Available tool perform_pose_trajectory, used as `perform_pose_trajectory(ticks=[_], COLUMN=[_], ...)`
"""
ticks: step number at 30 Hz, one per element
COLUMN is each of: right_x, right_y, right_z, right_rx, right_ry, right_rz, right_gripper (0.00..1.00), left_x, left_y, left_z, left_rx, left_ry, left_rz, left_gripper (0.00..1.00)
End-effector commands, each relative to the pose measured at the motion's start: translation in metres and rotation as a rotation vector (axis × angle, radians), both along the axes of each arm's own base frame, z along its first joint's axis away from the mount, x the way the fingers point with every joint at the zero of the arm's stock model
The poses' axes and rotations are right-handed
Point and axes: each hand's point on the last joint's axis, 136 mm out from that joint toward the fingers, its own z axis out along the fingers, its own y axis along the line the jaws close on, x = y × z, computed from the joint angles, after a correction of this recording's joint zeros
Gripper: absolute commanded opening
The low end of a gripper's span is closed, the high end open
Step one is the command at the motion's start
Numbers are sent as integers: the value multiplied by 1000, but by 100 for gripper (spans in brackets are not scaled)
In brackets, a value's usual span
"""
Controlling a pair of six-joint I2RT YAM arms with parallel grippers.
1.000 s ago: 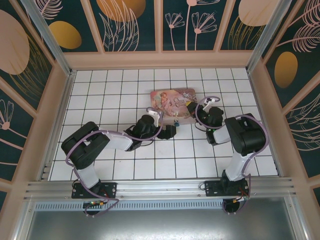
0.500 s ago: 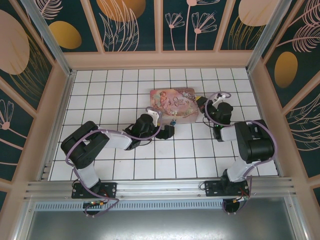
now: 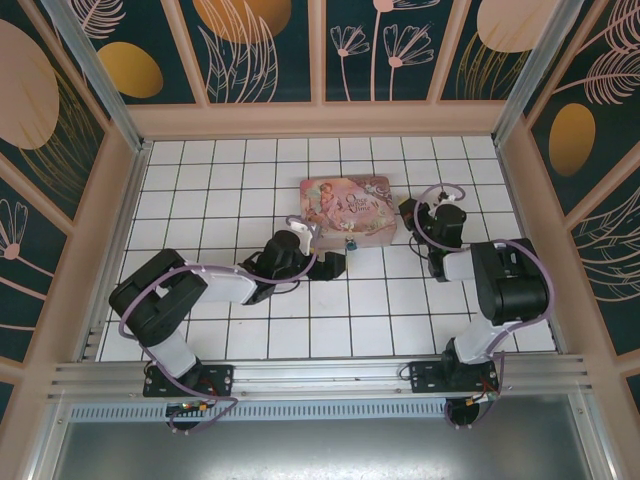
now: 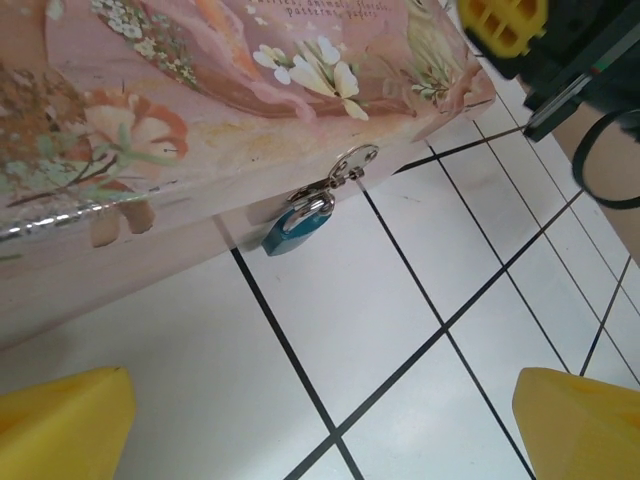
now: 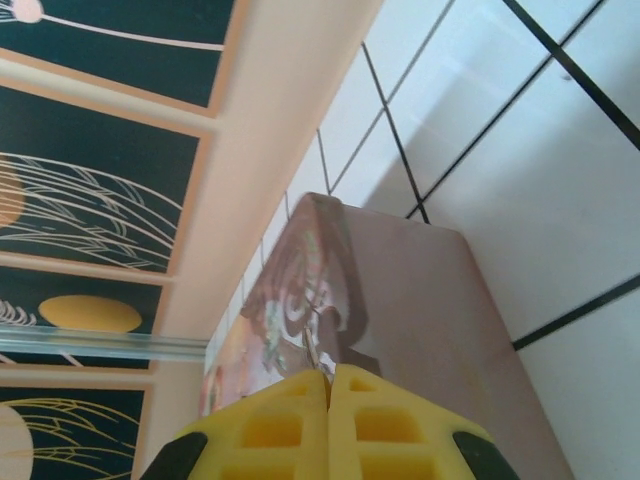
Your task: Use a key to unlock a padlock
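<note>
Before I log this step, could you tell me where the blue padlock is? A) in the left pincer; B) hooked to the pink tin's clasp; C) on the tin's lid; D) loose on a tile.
B: in the left wrist view the padlock hangs by its shackle from the clasp on the pink tin.

Left arm [image 3: 215, 283] lies low, elbow bent, forearm extending right. Left gripper [image 3: 335, 263] has its fingers spread wide. Right arm [image 3: 500, 280] extends forward. Right gripper [image 3: 408, 210] has its fingers pressed together.
</note>
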Motion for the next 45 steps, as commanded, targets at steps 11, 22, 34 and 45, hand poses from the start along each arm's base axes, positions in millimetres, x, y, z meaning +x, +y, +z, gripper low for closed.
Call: perform_pose_trajectory(ticks=[11,22,34,45], right_x=[5,-1,-2,-7], right_y=[54,42,88,117], right_z=[3,37,85,64], right_rx=[-29,-125,-98,35], right_ry=[-1,-57,-186,-212], right_rz=[93,62,251,356], right_gripper=[0,0,0,0], left_x=[-3,3,14,22], left_y=[4,11,6,4], left_z=[8,3,-2,-26], left_rx=[-36,-7,32,98], left_ry=[-9,-20,-59,-103], left_rz=[12,53,28,14], left_gripper=[97,98,91,87])
